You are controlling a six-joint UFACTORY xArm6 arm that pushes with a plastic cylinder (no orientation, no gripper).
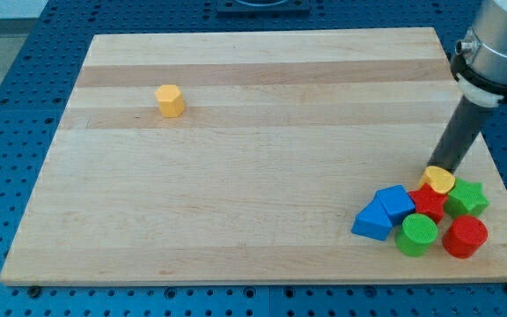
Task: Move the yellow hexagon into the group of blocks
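Note:
The yellow hexagon stands alone on the wooden board, in the upper left part. The group of blocks sits at the view's lower right: a blue triangle-like block, a blue cube, a red block, a yellow heart-like block, a green star, a green cylinder and a red cylinder. My tip is at the top edge of the group, right against the yellow heart-like block and far to the right of the yellow hexagon.
The board lies on a blue perforated table. The arm's grey body reaches in from the view's upper right, above the board's right edge. The group lies close to the board's right and bottom edges.

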